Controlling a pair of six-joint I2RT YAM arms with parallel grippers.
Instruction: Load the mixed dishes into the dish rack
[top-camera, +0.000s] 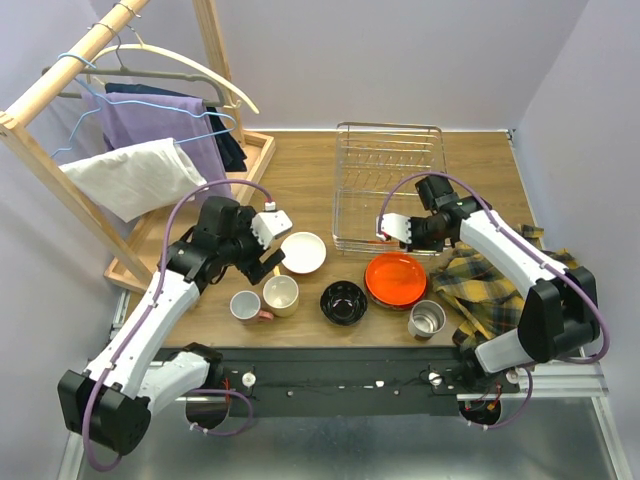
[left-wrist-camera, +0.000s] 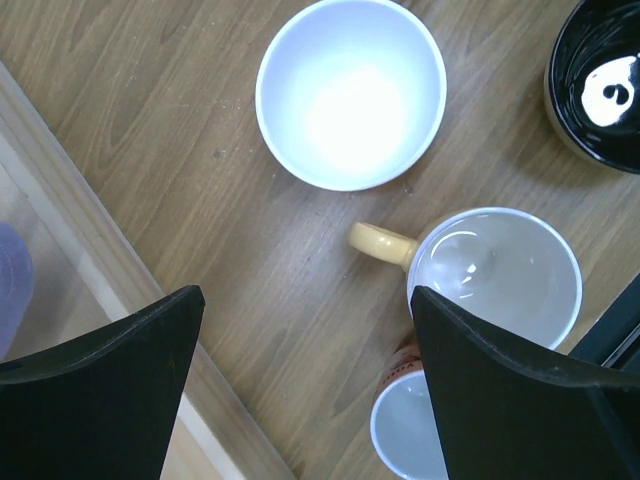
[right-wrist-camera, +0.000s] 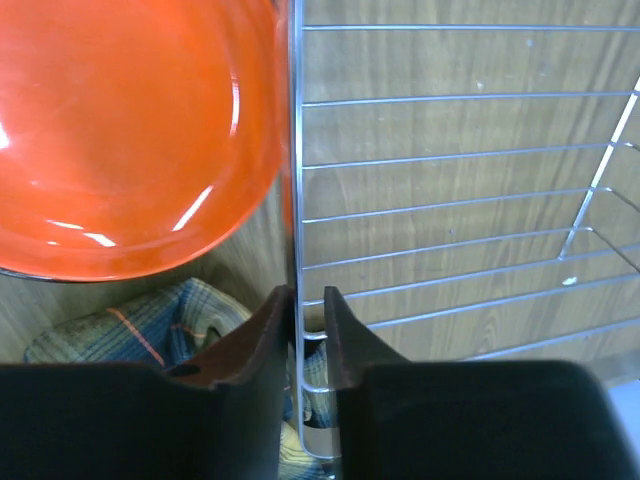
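Presently, the dish rack (top-camera: 390, 165) stands at the far centre-right of the worktop (top-camera: 300, 190). The mixed dishes sit outside it, nearer the arms: white bowl (top-camera: 303, 252), cream mug (top-camera: 281, 295), pink-handled mug (top-camera: 246, 306), black bowl (top-camera: 343, 302), orange-red bowl (top-camera: 395, 279) just beside the rack's near rim, and steel cup (top-camera: 427, 319) next to the plaid cloth (top-camera: 490, 285). The left gripper (left-wrist-camera: 307, 300) hovers over bare wood between white bowl and cream mug, fingers (left-wrist-camera: 110, 390) spread wide, holding nothing. The right gripper (right-wrist-camera: 308, 300) sits at the rack's near rim, fingers (right-wrist-camera: 265, 340) narrowly parted astride the rim wire, with a gap visible on one side.
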